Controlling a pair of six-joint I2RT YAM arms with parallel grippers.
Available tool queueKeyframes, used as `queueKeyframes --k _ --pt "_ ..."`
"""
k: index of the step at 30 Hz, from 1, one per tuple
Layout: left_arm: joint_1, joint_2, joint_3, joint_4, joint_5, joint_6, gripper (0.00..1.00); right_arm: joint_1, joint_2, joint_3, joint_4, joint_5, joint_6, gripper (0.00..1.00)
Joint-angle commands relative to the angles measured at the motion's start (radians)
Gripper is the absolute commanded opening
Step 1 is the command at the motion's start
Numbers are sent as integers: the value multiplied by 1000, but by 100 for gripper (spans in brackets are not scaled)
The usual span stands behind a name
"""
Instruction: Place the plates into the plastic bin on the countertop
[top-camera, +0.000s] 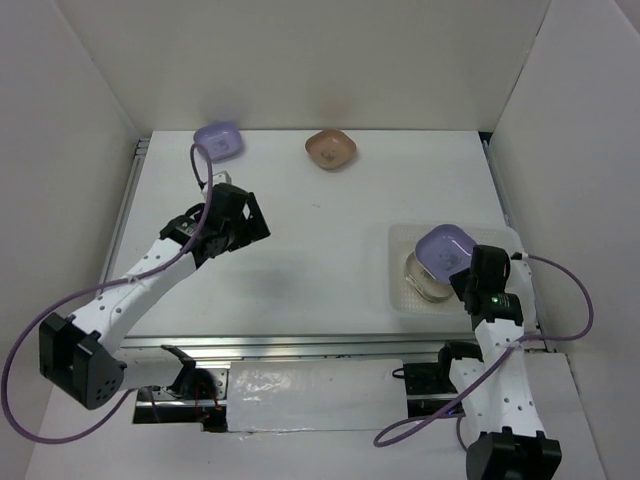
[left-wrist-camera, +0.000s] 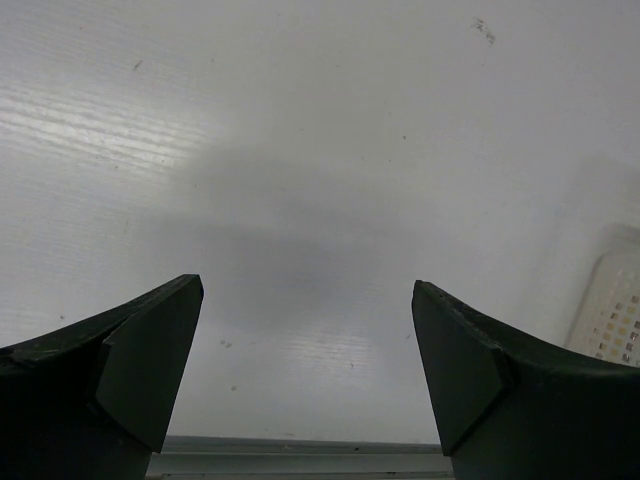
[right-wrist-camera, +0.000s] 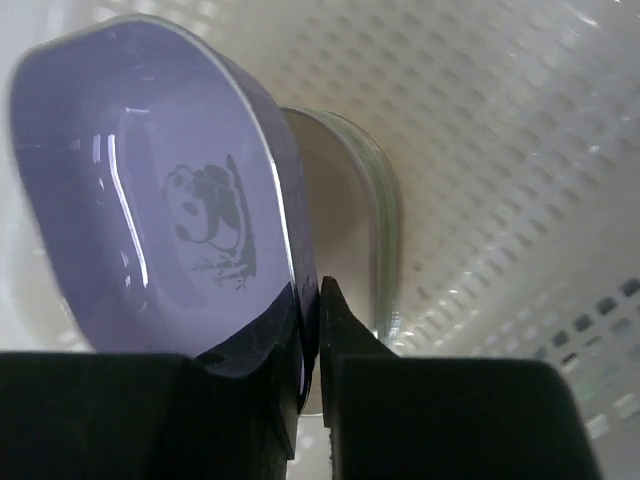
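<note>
White back wall (top-camera: 300, 60), plain. Left side panel (top-camera: 60, 150), right side panel (top-camera: 580, 150), both white. Crinkled glossy sheet (top-camera: 310, 395) flat at near edge.

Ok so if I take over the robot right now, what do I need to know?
Left pincer: open, empty, above the countertop.
Right pincer: shut on the rim of a purple plate, held tilted over the plastic bin.
Done: at least one glass plate lies in the bin.
Left: set the held plate down, then fetch the second purple plate and the brown plate from the far edge.
</note>
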Motion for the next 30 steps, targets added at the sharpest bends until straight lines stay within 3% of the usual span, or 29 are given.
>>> queueKeyframes --k 1,2,3,8,14,21,30 --pt "-5 67 87 58 32 37 99 -56 -28 -24 29 -93 -4 15" --pt "-13 84 101 63 42 50 99 -57 -40 -18 21 -99 -11 41" --pt "-18 120 136 63 43 64 99 -56 -66 -9 7 -105 -11 99" --pt "-9 237 215 81 66 72 99 -27 -221 125 -89 -79 -47 100" --pt "91 465 319 231 177 0 99 -22 -215 281 -166 -105 -113 100" --pt "156 824 549 467 362 -155 99 3 -244 136 -1 -375 -162 100" --pt "162 1183 736 832 384 -313 99 93 -236 123 10 -423 -209 100"
